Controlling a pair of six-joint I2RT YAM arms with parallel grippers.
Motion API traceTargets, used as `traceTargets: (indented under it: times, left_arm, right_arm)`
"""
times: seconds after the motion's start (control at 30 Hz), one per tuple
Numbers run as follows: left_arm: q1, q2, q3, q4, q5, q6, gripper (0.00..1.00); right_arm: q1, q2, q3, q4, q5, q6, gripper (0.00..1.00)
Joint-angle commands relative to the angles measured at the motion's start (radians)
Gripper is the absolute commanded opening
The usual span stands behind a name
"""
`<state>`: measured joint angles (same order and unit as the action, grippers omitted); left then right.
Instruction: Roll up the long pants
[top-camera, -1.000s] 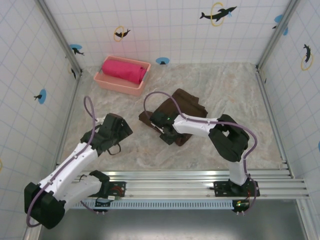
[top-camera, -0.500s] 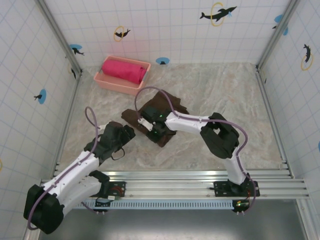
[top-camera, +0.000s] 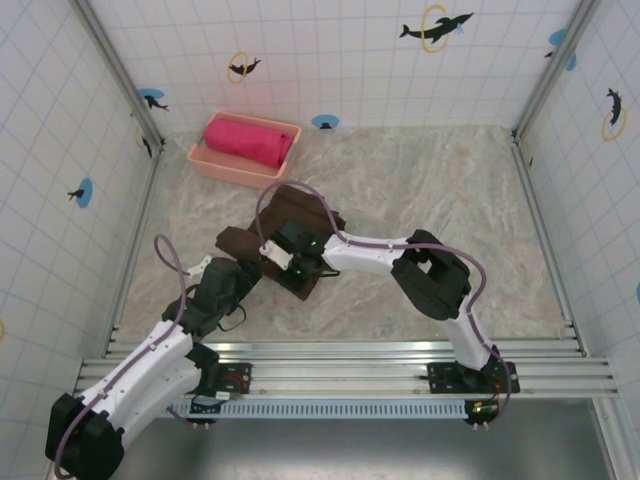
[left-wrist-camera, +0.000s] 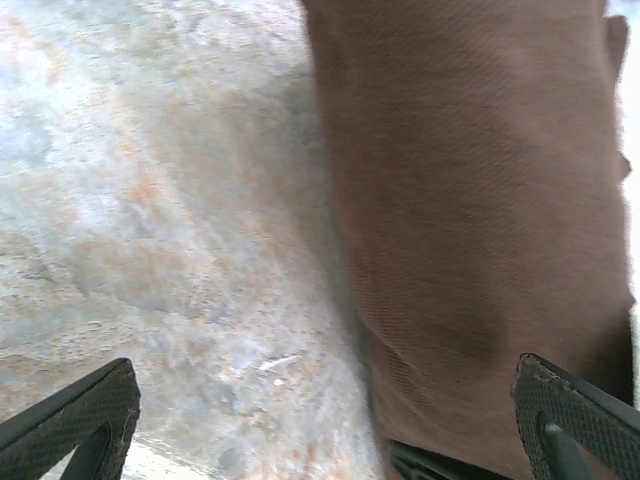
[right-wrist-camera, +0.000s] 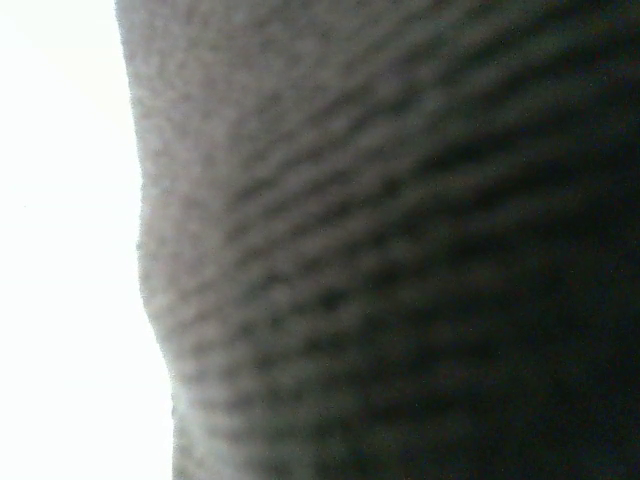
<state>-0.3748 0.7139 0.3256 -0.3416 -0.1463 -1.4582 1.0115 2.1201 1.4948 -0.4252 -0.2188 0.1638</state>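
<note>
Left hand (left-wrist-camera: 320, 430) spread astride an edge of the long pants (left-wrist-camera: 470, 200), table (left-wrist-camera: 150, 200) beside.

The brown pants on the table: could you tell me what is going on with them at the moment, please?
The right gripper is down on the bundled dark brown pants mid-table, its camera so close that the fabric is a blur; whether it grips is unclear. The left gripper hovers open at the pants' edge, holding nothing. A pink basket with a pink rolled cloth sits at the far left.
</note>
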Motion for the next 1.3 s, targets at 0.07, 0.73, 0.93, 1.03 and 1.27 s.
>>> traceTargets:
  times: [0.07, 0.73, 0.93, 1.03, 1.27]
  left_arm:
    - [0.004, 0.023, -0.043, 0.086, -0.074, -0.075, 0.97]
    - [0.011, 0.172, -0.006, 0.315, -0.092, -0.089, 0.97]
    - [0.029, 0.204, 0.014, 0.362, -0.074, -0.089, 0.97]
    - [0.054, 0.156, 0.045, 0.310, -0.065, -0.064, 0.97]
    - [0.126, 0.112, 0.043, 0.329, -0.012, -0.072, 0.97]
  right_arm:
    - [0.033, 0.136, -0.110, -0.170, -0.037, -0.006, 0.00]
    - [0.057, 0.115, -0.178, -0.198, -0.054, -0.049, 0.00]
    - [0.059, 0.135, -0.138, -0.227, -0.051, -0.064, 0.00]
    - [0.056, 0.139, -0.136, -0.227, -0.054, -0.063, 0.00]
    - [0.056, 0.153, -0.134, -0.223, -0.065, -0.063, 0.00]
